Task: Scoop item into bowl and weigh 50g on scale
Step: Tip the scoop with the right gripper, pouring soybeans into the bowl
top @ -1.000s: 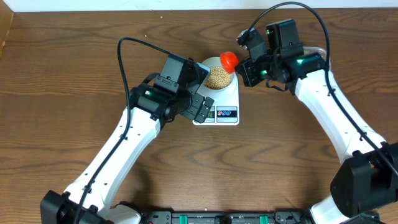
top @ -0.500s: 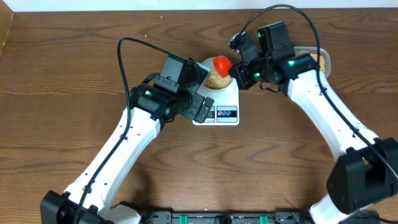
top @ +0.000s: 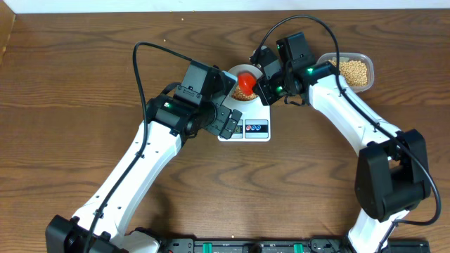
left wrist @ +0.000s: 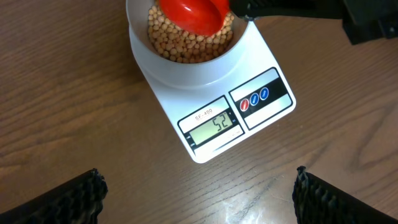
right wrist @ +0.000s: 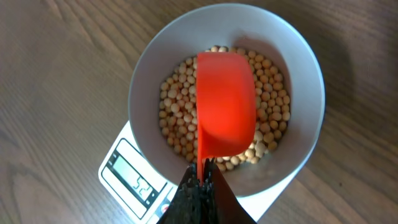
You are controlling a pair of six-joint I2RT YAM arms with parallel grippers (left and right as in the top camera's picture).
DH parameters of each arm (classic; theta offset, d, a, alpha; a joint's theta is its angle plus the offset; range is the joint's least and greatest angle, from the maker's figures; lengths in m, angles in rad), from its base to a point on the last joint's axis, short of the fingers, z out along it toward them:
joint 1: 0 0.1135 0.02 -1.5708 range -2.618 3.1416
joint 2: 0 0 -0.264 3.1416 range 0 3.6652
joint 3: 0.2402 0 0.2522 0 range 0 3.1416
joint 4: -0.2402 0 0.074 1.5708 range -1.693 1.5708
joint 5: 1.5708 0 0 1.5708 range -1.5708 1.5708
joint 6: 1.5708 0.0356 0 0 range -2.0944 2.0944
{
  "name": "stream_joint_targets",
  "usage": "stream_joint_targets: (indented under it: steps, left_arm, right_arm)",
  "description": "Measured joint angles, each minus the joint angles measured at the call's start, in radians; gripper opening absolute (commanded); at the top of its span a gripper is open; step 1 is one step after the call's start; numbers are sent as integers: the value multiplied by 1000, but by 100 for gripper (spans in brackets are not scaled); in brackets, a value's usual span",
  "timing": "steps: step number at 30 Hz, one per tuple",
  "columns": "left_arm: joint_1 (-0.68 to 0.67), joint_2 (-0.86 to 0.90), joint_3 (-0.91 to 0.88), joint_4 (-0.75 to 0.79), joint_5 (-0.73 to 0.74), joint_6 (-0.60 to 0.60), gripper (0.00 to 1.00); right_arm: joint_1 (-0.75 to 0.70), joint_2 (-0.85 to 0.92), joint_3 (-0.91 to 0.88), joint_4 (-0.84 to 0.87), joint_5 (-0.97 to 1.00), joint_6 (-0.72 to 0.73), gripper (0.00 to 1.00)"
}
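Tan beans [left wrist: 180, 46] fill white bowl [left wrist: 186, 71] atop scale [left wrist: 211, 99]

Left arm: stretched forward, wrist pointing down
Left gripper [top: 230, 124]: jaws wide apart, empty
Right arm: bent, reaching leftward
Right gripper [right wrist: 202, 180]: jaws pinched on scoop [right wrist: 225, 112] handle

- Red scoop [right wrist: 225, 102]: round cup turned back-up, thin handle pointing near.
- Clear plastic tub [top: 358, 55]: rounded rectangle, far right on the table.
- Brown wooden table [top: 70, 105]: grain running left to right.
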Motion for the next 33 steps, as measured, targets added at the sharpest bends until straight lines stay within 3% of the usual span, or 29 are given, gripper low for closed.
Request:
stream_joint_targets:
  steps: [20, 33]
  left_arm:
    - [0, 0, 0, 0, 0, 0, 98]
    - [0, 0, 0, 0, 0, 0, 98]
  right_arm:
    - [41, 3, 0, 0, -4, -2, 1]
    - [-40, 3, 0, -16, -125, 21, 1]
